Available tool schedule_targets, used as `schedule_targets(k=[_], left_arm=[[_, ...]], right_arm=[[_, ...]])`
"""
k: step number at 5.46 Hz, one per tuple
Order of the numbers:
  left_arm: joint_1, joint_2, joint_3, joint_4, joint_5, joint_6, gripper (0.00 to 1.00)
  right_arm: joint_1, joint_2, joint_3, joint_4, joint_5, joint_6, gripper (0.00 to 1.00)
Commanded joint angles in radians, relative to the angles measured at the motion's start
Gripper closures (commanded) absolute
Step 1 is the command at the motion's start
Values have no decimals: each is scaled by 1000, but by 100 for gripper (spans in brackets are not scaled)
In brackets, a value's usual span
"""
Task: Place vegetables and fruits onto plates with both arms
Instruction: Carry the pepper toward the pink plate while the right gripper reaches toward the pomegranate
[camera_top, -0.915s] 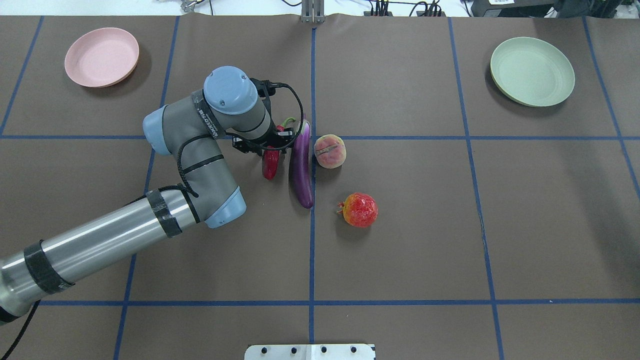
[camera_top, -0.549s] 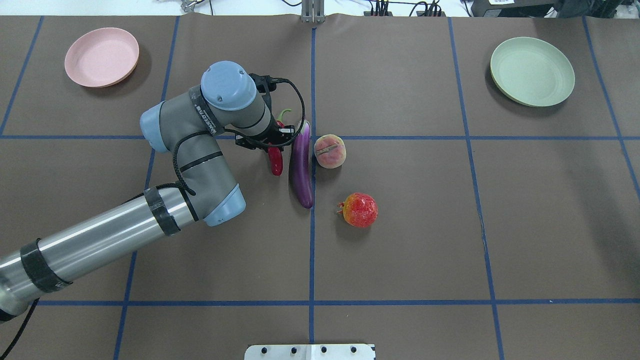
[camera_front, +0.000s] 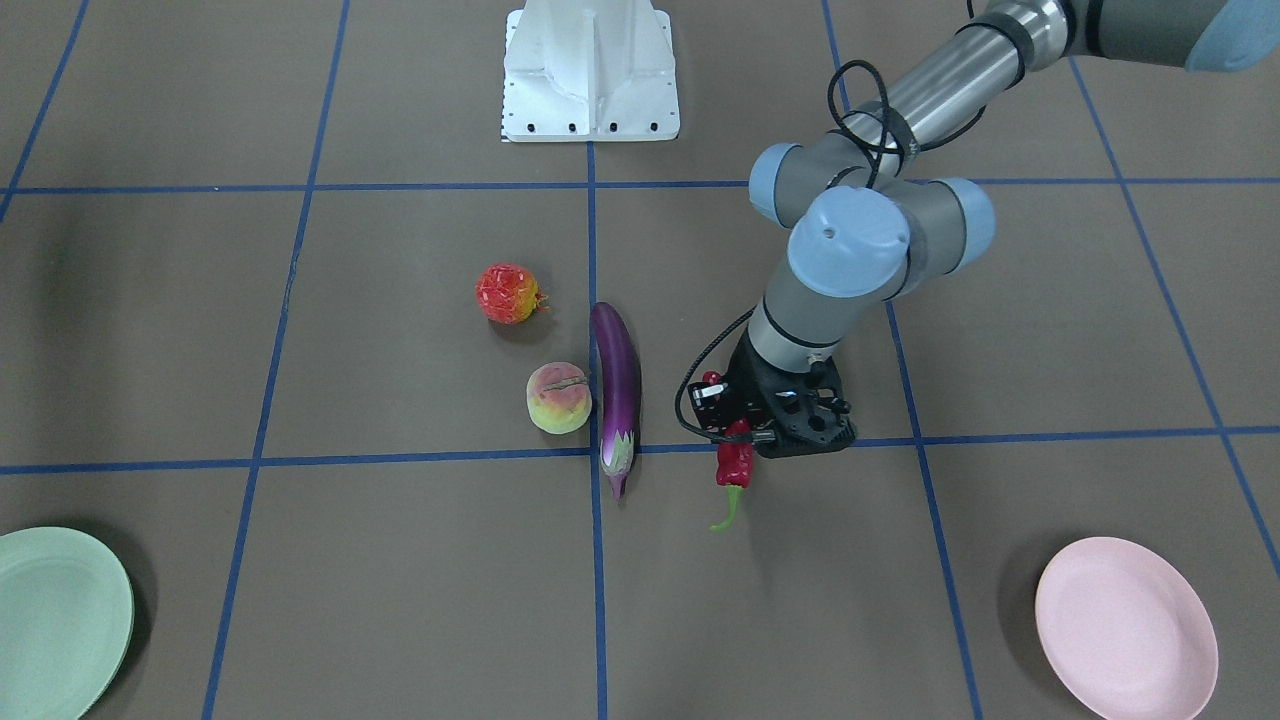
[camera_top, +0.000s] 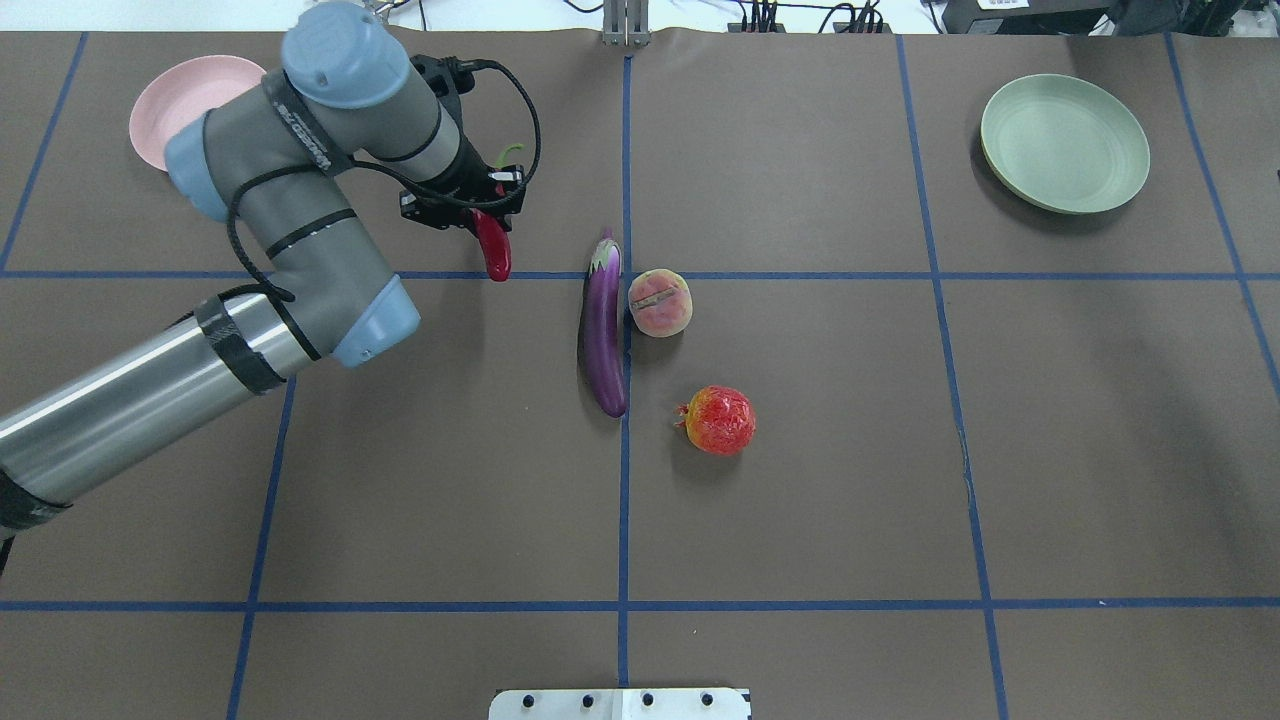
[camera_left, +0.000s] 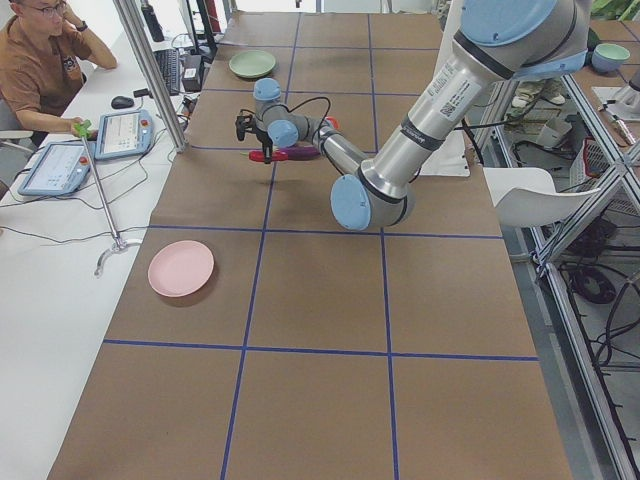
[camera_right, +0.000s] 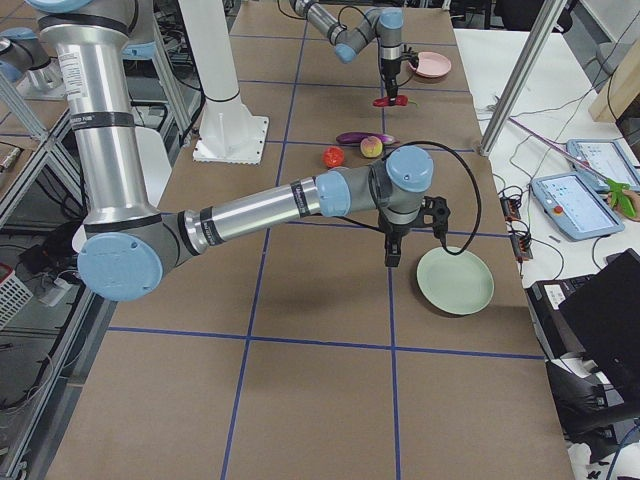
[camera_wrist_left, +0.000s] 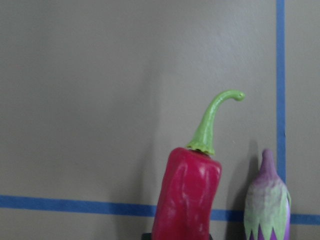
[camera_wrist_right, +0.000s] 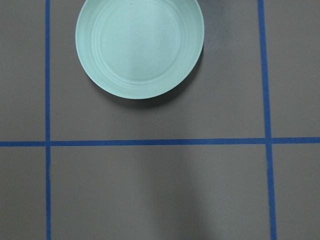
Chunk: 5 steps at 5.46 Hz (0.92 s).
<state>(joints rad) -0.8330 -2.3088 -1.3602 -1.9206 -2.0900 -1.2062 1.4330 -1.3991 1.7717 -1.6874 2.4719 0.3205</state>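
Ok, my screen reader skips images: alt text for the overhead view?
Left gripper holds a wrinkly red chili pepper near a pale pink plate. Glossy purple eggplant, pink-yellow peach and red-orange pomegranate lie centrally; mint green plate far right.

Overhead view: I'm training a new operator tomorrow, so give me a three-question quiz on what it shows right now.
1. True or false: the left gripper grips the chili pepper.
2. How many items lie on the green plate and the pink plate together?
3. Which is nearer the chili pepper? A. pink plate B. green plate C. both equally near

Key: 1 true; 2 zero; 3 A.
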Motion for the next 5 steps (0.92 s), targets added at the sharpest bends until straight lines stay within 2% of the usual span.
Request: schedule_targets(k=[1, 3, 5], left_arm=[[-96, 95, -71, 26, -80, 119, 100], [-194, 153, -134, 142, -103, 267, 100], [-270, 215, -139, 144, -111, 364, 100]], right_arm=[[-135, 107, 11, 2, -8, 185, 1], [-363, 144, 142, 3, -129, 495, 1], [-573, 241, 149, 9, -249, 723, 1]])
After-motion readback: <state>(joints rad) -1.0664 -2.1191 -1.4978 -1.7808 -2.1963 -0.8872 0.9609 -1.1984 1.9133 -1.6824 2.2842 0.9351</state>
